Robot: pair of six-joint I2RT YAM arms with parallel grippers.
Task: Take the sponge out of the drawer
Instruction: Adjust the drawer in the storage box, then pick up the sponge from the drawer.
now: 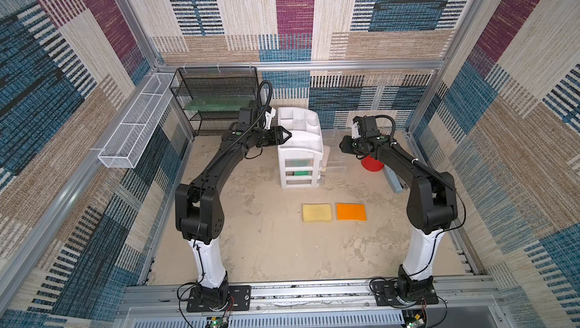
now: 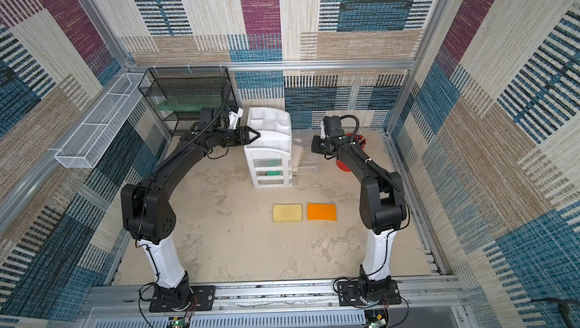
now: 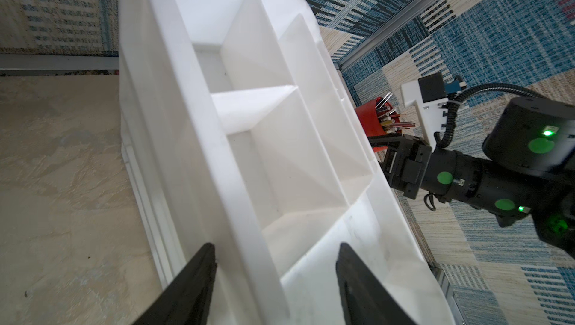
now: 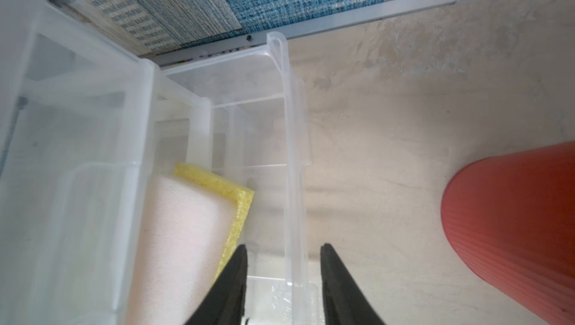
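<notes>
The white drawer tower (image 1: 298, 153) stands mid-table, and its translucent drawers (image 1: 335, 166) are pulled out to the right. In the right wrist view a yellow sponge (image 4: 186, 230) with a pale top lies slanted in an open drawer (image 4: 292, 152). My right gripper (image 4: 283, 247) is open, its fingers either side of that drawer's front wall with gaps showing. My left gripper (image 3: 276, 245) is open over the tower's compartmented top (image 3: 174, 121), its fingers either side of the tray's left rim. A green sponge (image 1: 301, 173) shows through the tower's side.
A yellow sponge (image 1: 317, 212) and an orange one (image 1: 351, 212) lie flat on the table in front of the tower. A red cup of sticks (image 1: 372, 163) stands under my right arm. A black mesh shelf (image 1: 216, 97) and a white wire basket (image 1: 131, 128) line the back left.
</notes>
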